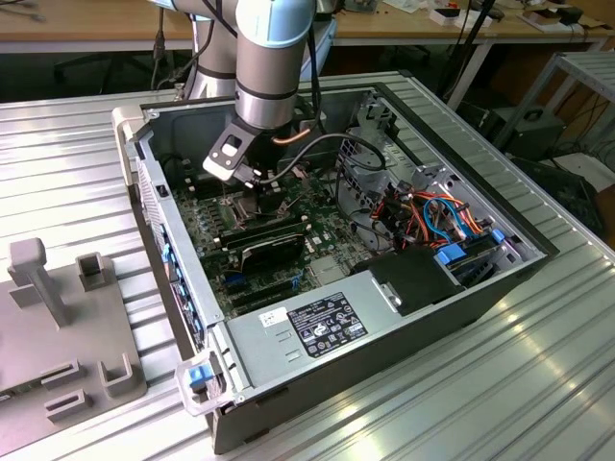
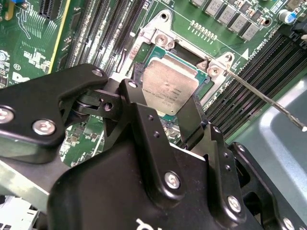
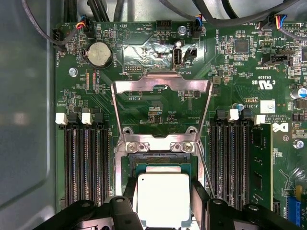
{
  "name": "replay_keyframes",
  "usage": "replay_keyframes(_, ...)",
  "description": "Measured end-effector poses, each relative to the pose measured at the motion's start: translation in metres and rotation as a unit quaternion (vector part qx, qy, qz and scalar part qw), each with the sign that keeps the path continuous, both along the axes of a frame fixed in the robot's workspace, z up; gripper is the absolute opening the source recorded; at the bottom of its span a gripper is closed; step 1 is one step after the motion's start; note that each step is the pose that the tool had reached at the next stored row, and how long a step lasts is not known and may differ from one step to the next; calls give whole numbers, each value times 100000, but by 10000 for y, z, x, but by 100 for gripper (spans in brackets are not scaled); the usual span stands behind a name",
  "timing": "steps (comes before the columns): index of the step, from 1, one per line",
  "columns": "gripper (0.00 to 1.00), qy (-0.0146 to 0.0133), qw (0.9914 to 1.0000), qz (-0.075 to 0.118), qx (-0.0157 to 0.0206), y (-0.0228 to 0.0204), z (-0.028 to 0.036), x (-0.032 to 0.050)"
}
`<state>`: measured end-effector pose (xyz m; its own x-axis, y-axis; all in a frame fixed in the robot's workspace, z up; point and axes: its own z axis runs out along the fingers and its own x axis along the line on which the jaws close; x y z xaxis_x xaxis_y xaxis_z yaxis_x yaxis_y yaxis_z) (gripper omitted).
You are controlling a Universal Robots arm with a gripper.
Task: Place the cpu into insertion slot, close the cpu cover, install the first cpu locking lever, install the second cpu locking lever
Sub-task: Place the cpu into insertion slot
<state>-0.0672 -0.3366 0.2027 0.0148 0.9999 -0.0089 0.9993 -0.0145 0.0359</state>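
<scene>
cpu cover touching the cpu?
Apart. The first wrist view shows the cpu cover swung open, away from the cpu, with the insertion slot edge between them.

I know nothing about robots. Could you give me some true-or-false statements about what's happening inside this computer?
1. The cpu lies between the fingers of the hand. True.
2. The cpu cover is shut over the insertion slot. False: it is swung open, away from the slot.
3. The arm hangs outside the case. False: it reaches down into the open case.
4. The case lies on a ribbed metal table. True.
</scene>
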Motion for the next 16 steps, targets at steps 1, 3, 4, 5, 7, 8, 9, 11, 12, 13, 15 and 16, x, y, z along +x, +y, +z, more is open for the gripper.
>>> replay_keyframes(1,54,35,100000,2,24,0,1,3)
replay_keyframes(3,54,134,100000,-5,35,0,13,6)
replay_keyframes(4,54,216,100000,-5,47,0,22,8)
replay_keyframes(5,54,230,100000,-11,57,0,22,12)
replay_keyframes(7,54,243,100000,-41,105,0,21,19)
replay_keyframes(8,54,244,100000,-74,143,0,20,21)
replay_keyframes(9,54,237,99999,-226,174,1,19,24)
replay_keyframes(11,54,237,99999,-436,178,2,17,29)
replay_keyframes(12,54,236,99998,-547,205,2,14,32)
replay_keyframes(13,54,243,99998,-593,258,2,9,32)
replay_keyframes(15,54,240,99996,-661,583,3,-5,35)
replay_keyframes(16,54,240,99995,-669,728,3,-9,35)
